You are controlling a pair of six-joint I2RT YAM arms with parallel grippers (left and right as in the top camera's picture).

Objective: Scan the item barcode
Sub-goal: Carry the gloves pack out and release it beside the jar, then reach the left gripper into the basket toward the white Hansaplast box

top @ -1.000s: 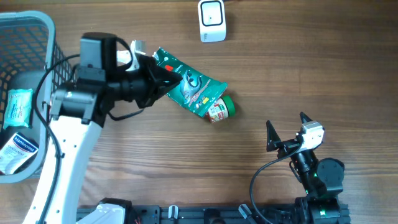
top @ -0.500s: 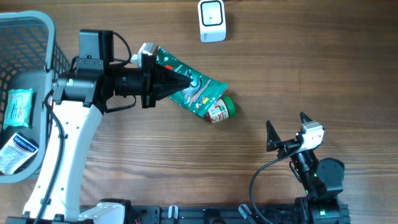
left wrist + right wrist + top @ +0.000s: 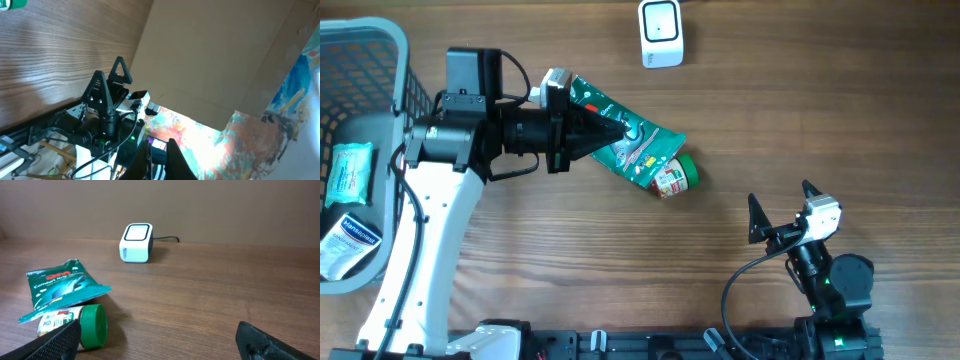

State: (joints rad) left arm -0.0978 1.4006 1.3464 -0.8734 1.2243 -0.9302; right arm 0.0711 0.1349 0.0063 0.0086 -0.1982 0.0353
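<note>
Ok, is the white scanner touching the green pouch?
No, in the right wrist view the white scanner stands well behind the green pouch, with a clear gap between them.

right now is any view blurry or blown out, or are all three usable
Overhead: evenly lit and sharp, the green pouch and white scanner crisp with only soft shadows. Left wrist: tilted, with a blown-out white patch on the paint-splashed surface. Right wrist: scanner and green-lidded jar in focus, its own fingers dark and slightly soft in the lower corners.
</note>
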